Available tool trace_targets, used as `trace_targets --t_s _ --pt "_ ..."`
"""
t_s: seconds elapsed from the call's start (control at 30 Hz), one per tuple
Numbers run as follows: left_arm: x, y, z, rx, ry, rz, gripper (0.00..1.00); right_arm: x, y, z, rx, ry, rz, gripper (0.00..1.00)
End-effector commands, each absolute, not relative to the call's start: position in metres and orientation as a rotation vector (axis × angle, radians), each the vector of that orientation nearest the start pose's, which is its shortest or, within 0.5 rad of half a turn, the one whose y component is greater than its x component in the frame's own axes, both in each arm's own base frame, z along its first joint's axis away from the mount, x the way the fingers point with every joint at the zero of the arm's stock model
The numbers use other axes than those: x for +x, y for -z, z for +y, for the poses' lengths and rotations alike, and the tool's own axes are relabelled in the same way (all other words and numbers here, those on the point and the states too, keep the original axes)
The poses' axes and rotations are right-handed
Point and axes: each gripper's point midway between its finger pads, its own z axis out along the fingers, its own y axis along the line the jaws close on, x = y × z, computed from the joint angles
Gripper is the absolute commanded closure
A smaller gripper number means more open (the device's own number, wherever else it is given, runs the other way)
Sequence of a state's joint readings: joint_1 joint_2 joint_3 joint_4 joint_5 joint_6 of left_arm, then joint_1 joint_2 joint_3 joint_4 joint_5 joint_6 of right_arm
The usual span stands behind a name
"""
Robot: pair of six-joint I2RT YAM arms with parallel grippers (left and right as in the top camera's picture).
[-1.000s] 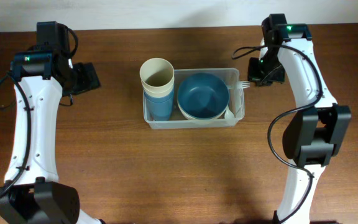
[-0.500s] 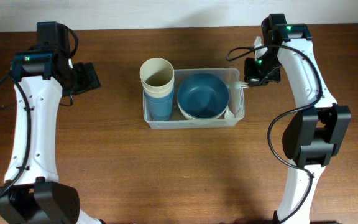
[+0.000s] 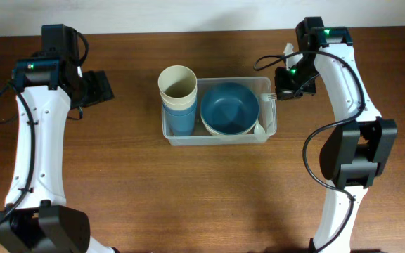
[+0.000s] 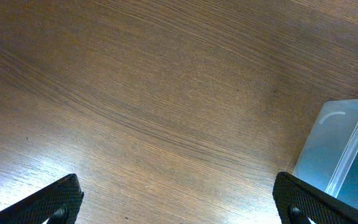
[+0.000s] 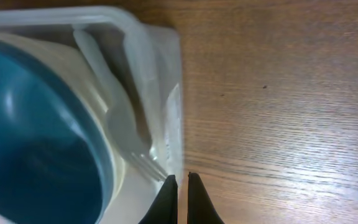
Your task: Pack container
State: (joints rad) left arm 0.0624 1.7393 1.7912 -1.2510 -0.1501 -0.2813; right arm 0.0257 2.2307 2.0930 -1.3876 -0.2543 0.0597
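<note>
The container is a clear rectangular bin at mid-table. It holds a cream cup stacked on blue cups, a blue bowl nested in a cream one, and a white plastic fork along its right wall. My right gripper is shut with nothing between its fingers, at the bin's far right corner. In the right wrist view its tips sit just outside the rim, beside the fork's tines. My left gripper is open over bare wood, left of the bin.
The wooden table stretches in front of the bin and to both sides. The table's far edge runs just behind the bin and both arms. In the left wrist view only wood grain lies between the wide fingers.
My right gripper has shifted slightly left toward the bin's rim. The fork's tines, which stuck out past the rim, now lie further inside. The left arm has not moved.
</note>
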Motion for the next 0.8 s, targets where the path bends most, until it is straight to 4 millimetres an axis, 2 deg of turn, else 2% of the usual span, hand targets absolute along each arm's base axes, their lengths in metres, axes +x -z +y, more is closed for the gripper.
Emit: trace_targets --t_s 0.0,0.33,0.57,0.67,0.77 --pt "0.391 -0.217 0.053 -0.53 -0.154 2.705 0.0 0.438 -0.129 0.071 -0.053 -0.542 3.032 0.96" --pt "0.391 -0.217 0.053 -0.53 -0.154 2.705 0.0 0.43 -0.144 0.071 -0.054 -0.545 3.027 0.96" --pt "0.391 -0.217 0.053 -0.53 -0.154 2.705 0.0 0.441 -0.155 0.07 -0.042 -0.526 2.978 0.96" --pt "0.391 -0.217 0.053 -0.53 -0.154 2.705 0.0 0.449 -0.155 0.065 0.018 -0.48 2.961 0.96" --pt "0.391 -0.217 0.053 -0.53 -0.154 2.705 0.0 0.454 -0.155 0.068 0.004 -0.477 2.941 0.96"
